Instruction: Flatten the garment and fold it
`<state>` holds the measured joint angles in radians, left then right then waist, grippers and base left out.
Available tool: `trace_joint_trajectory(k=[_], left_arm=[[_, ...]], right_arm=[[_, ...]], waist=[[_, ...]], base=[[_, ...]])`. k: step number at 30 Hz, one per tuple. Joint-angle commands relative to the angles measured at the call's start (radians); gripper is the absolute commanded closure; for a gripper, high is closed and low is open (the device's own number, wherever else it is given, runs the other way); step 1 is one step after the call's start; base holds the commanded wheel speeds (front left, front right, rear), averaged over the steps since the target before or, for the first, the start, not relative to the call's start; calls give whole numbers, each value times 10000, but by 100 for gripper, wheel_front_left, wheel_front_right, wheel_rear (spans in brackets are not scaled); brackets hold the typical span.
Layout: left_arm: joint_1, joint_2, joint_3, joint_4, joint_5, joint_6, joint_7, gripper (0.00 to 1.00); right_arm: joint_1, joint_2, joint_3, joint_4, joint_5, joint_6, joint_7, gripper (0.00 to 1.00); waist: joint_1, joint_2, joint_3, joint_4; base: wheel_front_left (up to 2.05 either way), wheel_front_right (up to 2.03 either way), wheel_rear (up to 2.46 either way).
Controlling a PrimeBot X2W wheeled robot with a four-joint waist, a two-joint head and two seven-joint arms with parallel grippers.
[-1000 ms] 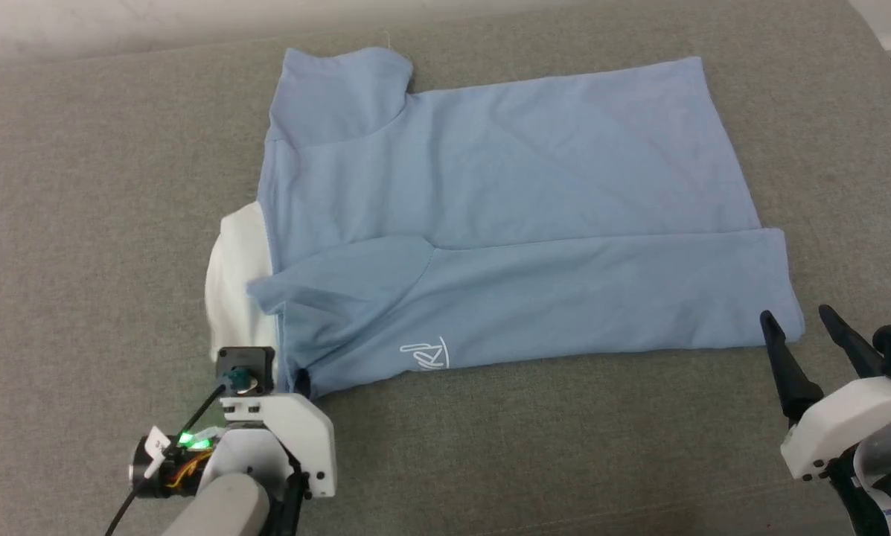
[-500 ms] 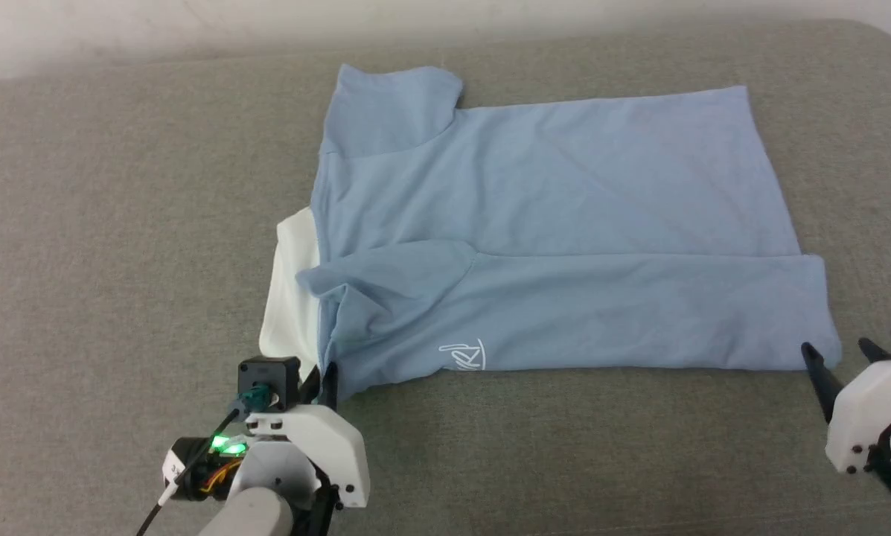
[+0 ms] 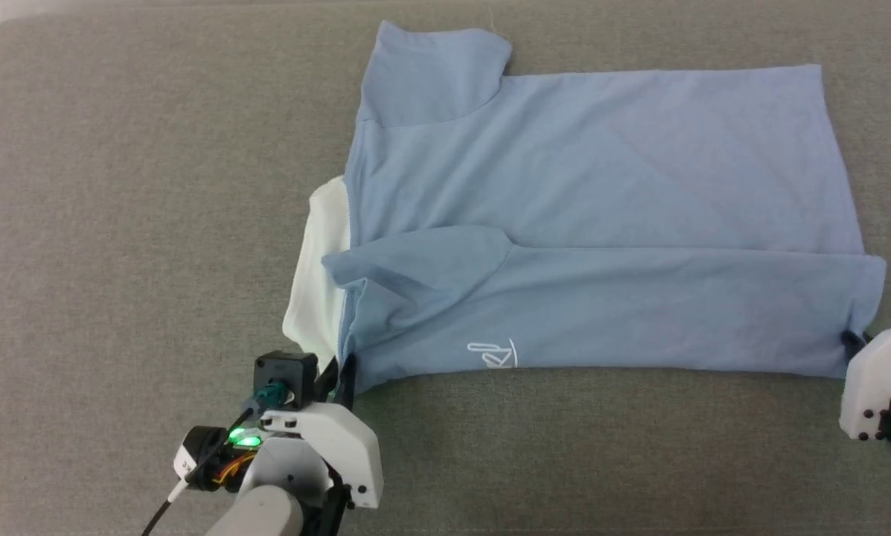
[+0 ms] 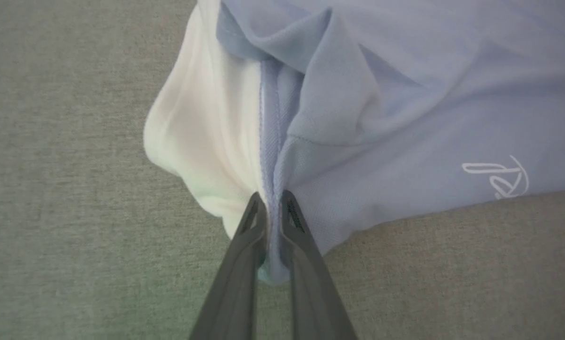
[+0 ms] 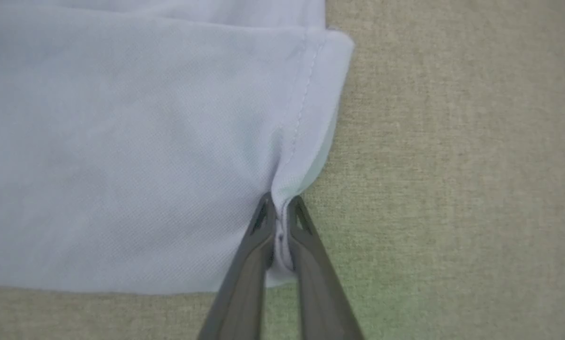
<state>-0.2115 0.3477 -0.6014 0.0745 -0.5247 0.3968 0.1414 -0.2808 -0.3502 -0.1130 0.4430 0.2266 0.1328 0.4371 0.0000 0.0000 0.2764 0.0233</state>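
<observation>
In the head view, the left third of the frame was bare grey fabric surface (image 3: 117, 223). At the lower left sat my left arm's white wrist housing (image 3: 326, 447), with a green light (image 3: 248, 441) glowing on it. Just above it, my left jaws were clenched on the garment (image 3: 601, 171) at its lower left corner. In the left wrist view my two dark fingers (image 4: 244, 264) pinched a bunched blue seam between them, just where the white panel (image 4: 202, 127) met the blue cloth.

That white panel (image 3: 318, 275) bulged out past the garment's left edge. Right of it, one short sleeve (image 3: 434, 71) lay flat at the top of the frame. A second sleeve (image 3: 423, 260) was folded inward across the middle. The small white script mark (image 3: 492, 354) sat near the lower edge, centre left.

The garment lay spread across the surface from the centre to the right edge of the frame. Its lower strip was folded up over the body.

At the far right, my right arm's white housing (image 3: 873, 380) met the lower right corner. In the right wrist view, my right jaws were closing on that corner beside the stitched hem (image 5: 306, 94), with cloth puckered between the fingers (image 5: 249, 264).
</observation>
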Motion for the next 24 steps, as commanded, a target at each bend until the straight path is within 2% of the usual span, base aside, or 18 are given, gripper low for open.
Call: trace_joint_trajectory(k=[1,8,16,19,24], left_arm=[[-76,23,59,99,-12,-39,-29,100],[370,478,401,296,-313,-63,-102,100],[1575,1016,319,-28,-668,26,428,100],[1958,1000,67,-58,-742,-15,621,100],[2072,650,-259,428,-851,-284,511,100]], right_arm=[[72,95,200,358,32,-21,-32,100],[337,-234,661,44,256,-21,-514,100],[1821,-592,490,-1243,653,-21,441,100],[2442,-498,194,-1502,664,-21,859,100],[3088,-184,-165,-1580,447,-21,1067,100]], waist=[[0,0,-144,29],[0,0,-1100,-4],[0,0,-1877,-15],[0,0,-1948,-13],[0,0,-1993,23]], base=[[0,0,0],[0,0,0],[0,0,0],[0,0,0],[0,0,0]])
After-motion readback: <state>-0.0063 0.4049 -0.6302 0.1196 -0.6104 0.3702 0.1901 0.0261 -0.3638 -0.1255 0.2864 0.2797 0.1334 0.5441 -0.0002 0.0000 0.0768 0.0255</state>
